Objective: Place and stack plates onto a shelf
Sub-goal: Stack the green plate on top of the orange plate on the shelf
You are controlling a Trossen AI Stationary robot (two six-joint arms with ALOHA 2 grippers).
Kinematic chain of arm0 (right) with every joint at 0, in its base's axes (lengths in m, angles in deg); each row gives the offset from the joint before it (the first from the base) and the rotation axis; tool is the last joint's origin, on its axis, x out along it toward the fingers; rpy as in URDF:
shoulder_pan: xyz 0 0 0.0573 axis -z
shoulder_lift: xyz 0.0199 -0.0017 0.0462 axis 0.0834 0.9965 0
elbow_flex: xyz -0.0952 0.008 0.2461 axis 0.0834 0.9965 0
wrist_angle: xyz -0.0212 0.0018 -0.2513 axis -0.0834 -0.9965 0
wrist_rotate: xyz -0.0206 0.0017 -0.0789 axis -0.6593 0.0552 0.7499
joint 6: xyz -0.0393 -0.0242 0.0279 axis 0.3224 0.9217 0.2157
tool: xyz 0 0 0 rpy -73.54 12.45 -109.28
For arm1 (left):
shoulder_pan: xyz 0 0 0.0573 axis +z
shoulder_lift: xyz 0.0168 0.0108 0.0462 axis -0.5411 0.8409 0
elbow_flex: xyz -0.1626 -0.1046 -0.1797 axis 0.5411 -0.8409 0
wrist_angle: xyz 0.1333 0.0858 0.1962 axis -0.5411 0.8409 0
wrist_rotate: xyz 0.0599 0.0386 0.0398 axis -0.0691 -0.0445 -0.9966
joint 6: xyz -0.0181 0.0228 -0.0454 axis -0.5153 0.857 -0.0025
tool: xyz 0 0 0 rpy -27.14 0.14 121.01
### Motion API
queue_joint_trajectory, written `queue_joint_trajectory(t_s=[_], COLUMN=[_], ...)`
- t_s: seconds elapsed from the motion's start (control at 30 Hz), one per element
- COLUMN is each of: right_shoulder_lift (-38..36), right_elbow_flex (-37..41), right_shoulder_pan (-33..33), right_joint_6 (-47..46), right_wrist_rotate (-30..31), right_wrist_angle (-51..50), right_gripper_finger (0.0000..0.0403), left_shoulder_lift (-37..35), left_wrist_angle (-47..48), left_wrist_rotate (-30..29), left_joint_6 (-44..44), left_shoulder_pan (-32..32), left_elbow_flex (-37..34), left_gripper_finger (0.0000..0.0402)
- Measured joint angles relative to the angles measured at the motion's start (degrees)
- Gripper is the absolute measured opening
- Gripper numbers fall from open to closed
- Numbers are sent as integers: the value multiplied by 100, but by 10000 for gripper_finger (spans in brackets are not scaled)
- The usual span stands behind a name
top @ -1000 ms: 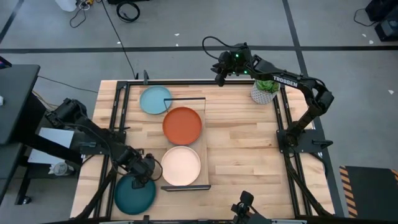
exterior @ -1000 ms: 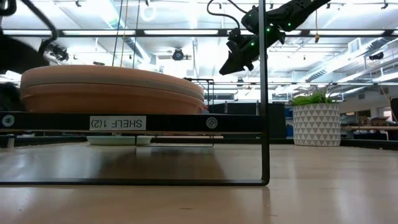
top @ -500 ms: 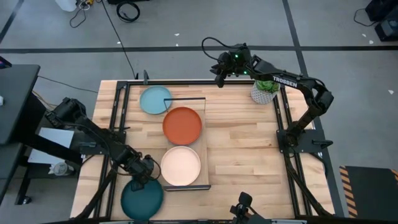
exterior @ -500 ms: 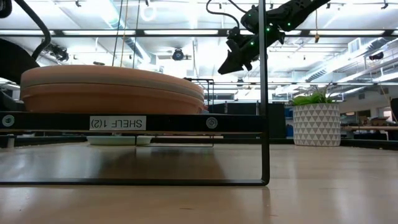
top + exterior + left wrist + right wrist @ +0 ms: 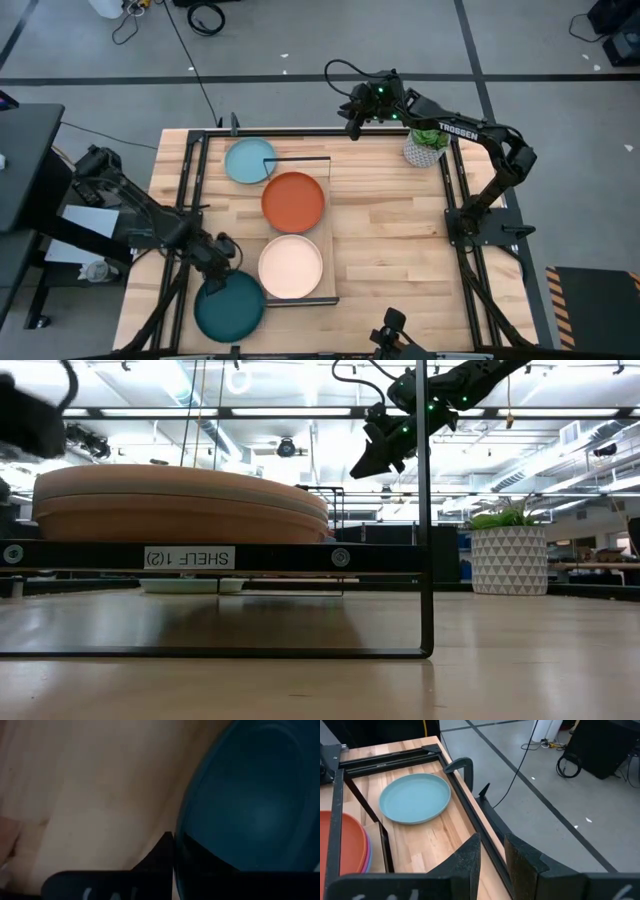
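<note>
My left gripper (image 5: 222,272) is shut on the dark teal plate (image 5: 229,307) at the table's near left, just left of the shelf's near end. The shelf (image 5: 327,222), a pale board in a black wire frame, carries a stack topped by an orange plate (image 5: 293,201) and a stack topped by a peach plate (image 5: 291,266). A light blue plate (image 5: 249,160) lies flat on the table at the shelf's far left. My right gripper (image 5: 352,120) hangs high over the table's far edge, its fingers a narrow gap apart and empty. My left gripper pinches the dark teal plate's rim (image 5: 178,845) on its far side, one finger (image 5: 161,854) outside the rim and the other over the plate's inside. The fingers come from the far side, slanting down. Whether the plate is clear of the table, I cannot tell.
A small potted plant (image 5: 425,147) stands at the table's far right. Black frame rails (image 5: 190,180) run along the table's left and right edges. The shelf's wire frame (image 5: 425,560) stands upright at its corners. Bare tabletop lies right of the shelf.
My left gripper has shut on the dark teal plate's rim and risen a little. The right arm has kept still.
</note>
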Motion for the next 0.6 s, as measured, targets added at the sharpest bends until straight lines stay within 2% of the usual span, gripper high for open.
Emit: queue_joint_trajectory(t_s=[0.17,0.5,0.6], right_shoulder_lift=[0,0,0], right_elbow_flex=[1,2,2], right_shoulder_pan=[0,0,0], right_joint_6=[158,164,108], right_wrist_rotate=[-1,-1,0], right_wrist_angle=[45,177,170], right_gripper_finger=[94,94,94], left_shoulder_lift=[-1005,-2845,-3154], left_wrist_angle=[63,5,74], left_wrist_rotate=[21,14,-437], left_joint_6=[176,-244,-799], left_shoulder_pan=[-91,-79,46], left_elbow_flex=[12,18,18], left_gripper_finger=[13,13,13])
